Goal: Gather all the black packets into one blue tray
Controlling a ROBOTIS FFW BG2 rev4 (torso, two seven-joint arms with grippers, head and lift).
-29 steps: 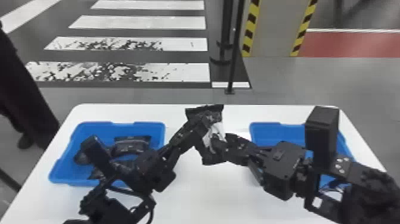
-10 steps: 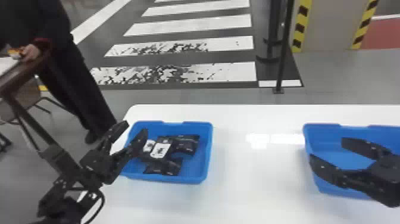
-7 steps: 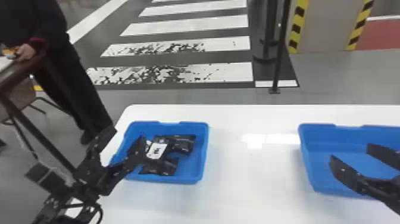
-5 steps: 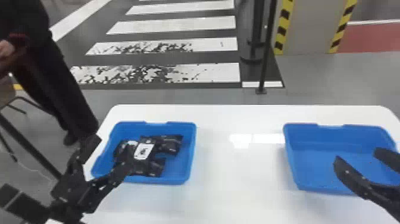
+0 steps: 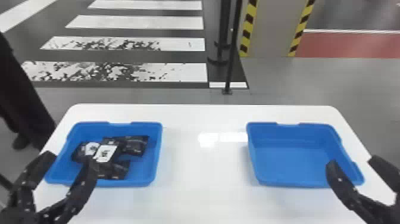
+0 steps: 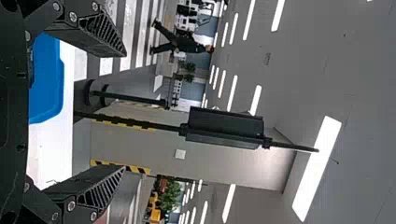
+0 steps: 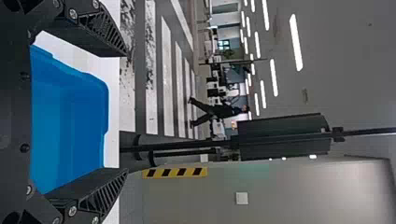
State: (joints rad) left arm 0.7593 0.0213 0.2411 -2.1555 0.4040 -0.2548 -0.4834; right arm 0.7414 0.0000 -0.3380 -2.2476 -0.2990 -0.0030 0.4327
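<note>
The left gripper (image 5: 71, 161) and right gripper (image 5: 354, 161), earlier meeting at a black packet over the middle of the surface (image 5: 205, 175), are now well apart, jaws spread near the blue trays' outer near corners, and a white-labelled black packet (image 5: 105, 153) now tops the left tray's (image 5: 134, 182) pile.

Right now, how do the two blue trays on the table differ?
The left tray holds a pile of black packets, while the right tray shows its bare blue floor. The left tray sits toward the robot's left on the white table, the right tray toward its right. Both are blue, open-topped and notched along the far rim.
</note>
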